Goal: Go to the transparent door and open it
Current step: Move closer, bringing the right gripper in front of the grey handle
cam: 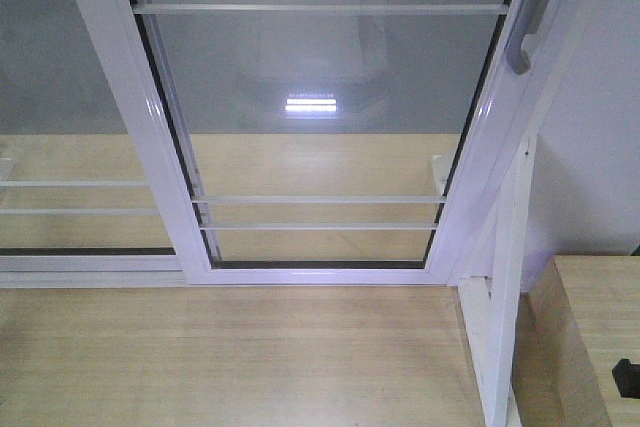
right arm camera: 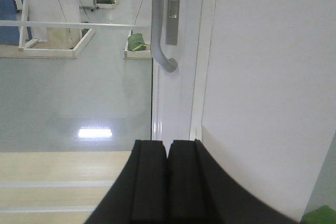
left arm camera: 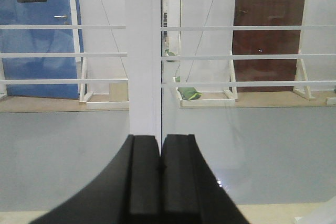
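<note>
Transparent door (cam: 320,67): fills the centre and upper part of the front view. It is a clear glass panel in a glossy white frame, crossed by thin white horizontal bars (cam: 320,199). Its bottom rail meets the pale wooden floor (cam: 230,357), which spans the lower part of the frame.

Second glass panel (cam: 60,77): upper left, adjoining the door's left rail.

White wall (cam: 600,97): right edge, just beside the door's right rail.

Wooden counter (cam: 590,327): lower right corner, carrying a small black item (cam: 627,377) that I cannot identify.

Grey curved handle (cam: 530,17): upper right of the front view, mounted on the door's right rail. In the right wrist view I find it at top centre.

Right gripper (right arm camera: 168,153): bottom centre of its view, below the handle and apart from it. Its pads are pressed together on nothing.

Left gripper (left arm camera: 160,150): bottom centre of its view, likewise closed and empty, facing a vertical white rail (left arm camera: 142,51).
</note>
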